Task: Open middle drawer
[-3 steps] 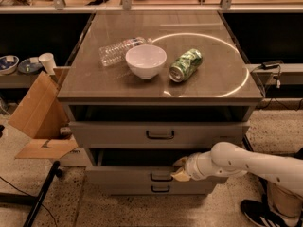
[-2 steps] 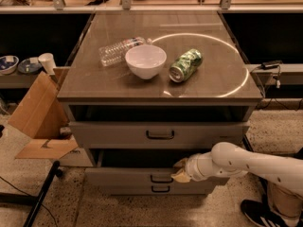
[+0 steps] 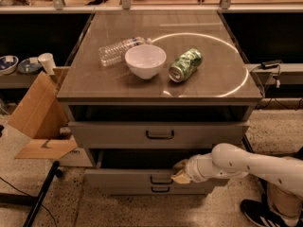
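Grey and flat-fronted, the middle drawer (image 3: 120,178) sat under the top drawer (image 3: 109,135), its front standing a little way out with a dark gap above. It looked stiff and fairly light, likely to slide on runners if drawn straight. Its dark pull (image 3: 161,179) at centre was the natural hold. The hand (image 3: 181,172) lay at the front's upper edge, just right of that pull; whether it was spread or pinching could not be told

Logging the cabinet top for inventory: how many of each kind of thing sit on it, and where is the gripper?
Bottle: 1
Bowl: 1
Can: 1
Total: 3
Gripper: at the top edge of the middle drawer.
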You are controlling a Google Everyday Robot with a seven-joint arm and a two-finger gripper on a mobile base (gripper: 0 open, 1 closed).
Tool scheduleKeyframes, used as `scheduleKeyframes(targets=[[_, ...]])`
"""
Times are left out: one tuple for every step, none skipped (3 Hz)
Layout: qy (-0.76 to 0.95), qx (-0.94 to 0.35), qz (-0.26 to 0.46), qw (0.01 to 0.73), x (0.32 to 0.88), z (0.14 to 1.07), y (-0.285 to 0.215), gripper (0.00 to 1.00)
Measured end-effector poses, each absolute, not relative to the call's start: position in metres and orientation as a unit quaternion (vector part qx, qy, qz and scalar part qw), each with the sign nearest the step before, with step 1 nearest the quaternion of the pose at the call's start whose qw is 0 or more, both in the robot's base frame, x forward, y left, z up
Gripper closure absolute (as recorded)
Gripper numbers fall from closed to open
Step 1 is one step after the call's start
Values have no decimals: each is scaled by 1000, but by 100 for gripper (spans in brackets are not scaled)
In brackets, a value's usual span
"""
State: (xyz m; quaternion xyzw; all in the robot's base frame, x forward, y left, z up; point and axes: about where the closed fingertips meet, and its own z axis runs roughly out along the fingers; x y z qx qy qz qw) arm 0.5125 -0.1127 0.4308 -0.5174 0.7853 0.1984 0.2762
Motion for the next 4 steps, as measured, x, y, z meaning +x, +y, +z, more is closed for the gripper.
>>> scheduleKeyframes(targets=[[786, -516, 201, 275, 505, 428, -113, 100], [786, -516, 201, 275, 505, 431, -113, 100], [787, -513, 204, 274, 498, 428, -113, 85], [787, -513, 204, 274, 498, 430, -113, 61]])
